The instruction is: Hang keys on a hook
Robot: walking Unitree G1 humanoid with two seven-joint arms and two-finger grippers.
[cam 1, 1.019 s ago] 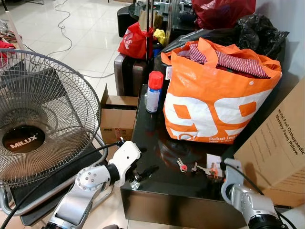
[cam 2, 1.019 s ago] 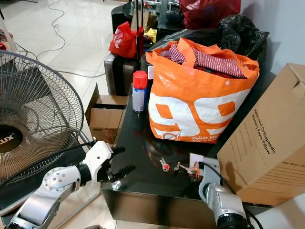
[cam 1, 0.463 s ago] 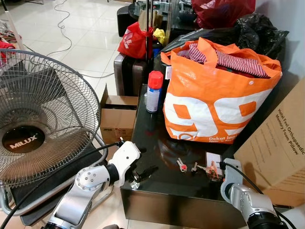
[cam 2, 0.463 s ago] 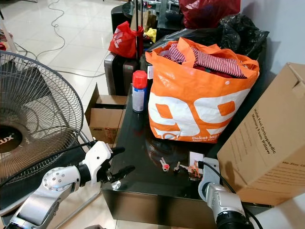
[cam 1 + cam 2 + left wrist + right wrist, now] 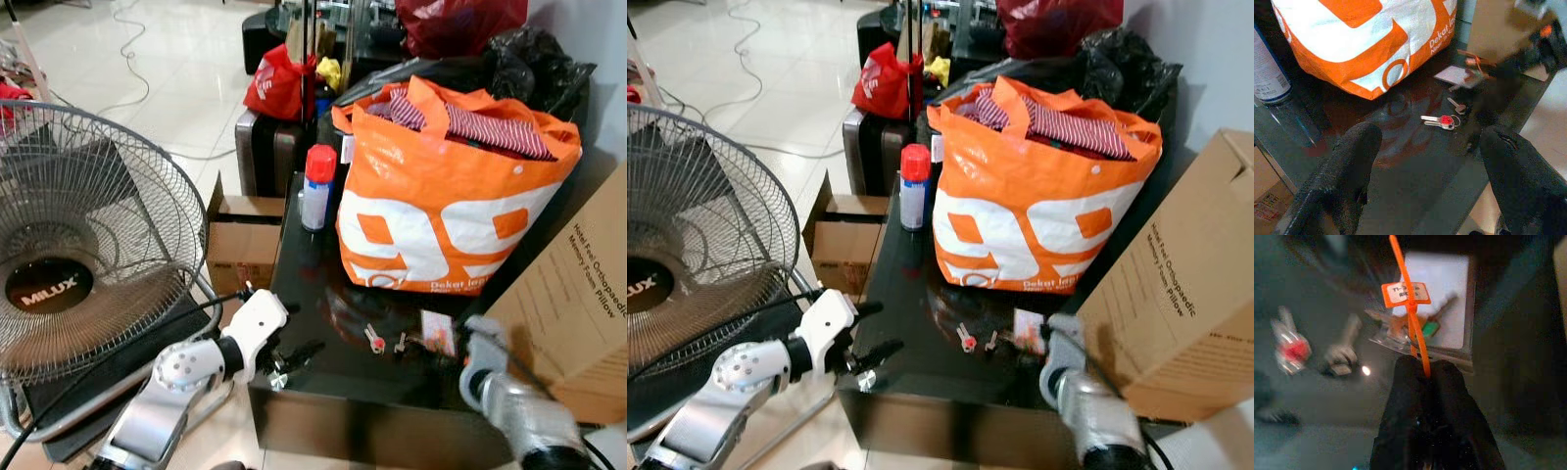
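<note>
Keys lie scattered on the black glossy table (image 5: 323, 392) in front of us. From the middle of the table top, we see a red-headed key (image 5: 374, 340) toward four o'clock, a plain silver key (image 5: 400, 343) just beside it on the three o'clock side, and further that way a white card (image 5: 438, 331) with the tagged keys (image 5: 1415, 325) resting on it. An orange zip tie (image 5: 1413, 323) with a small label runs through that bunch, and our right gripper (image 5: 1427, 377) has its two black fingers pressed together on the tail of the tie, at six o'clock from the bunch in the right wrist view. The right arm shows blurred at the table's five o'clock corner.

Our left gripper (image 5: 284, 354) hovers at the table's eight o'clock corner, high above the edge, with its fingers (image 5: 1347, 166) spread wide apart and nothing between them. In the left wrist view the red-headed key sits on the glass between those two fingers, well ahead of them.

At twelve o'clock on the table stands a big orange shopping bag (image 5: 446, 196) stuffed with striped cloth, and a spray can (image 5: 316, 186) with a red cap stands just beside it at ten o'clock. A standing fan (image 5: 78, 245) is at nine o'clock on the floor, and a cardboard box (image 5: 578, 294) leans at three o'clock.
</note>
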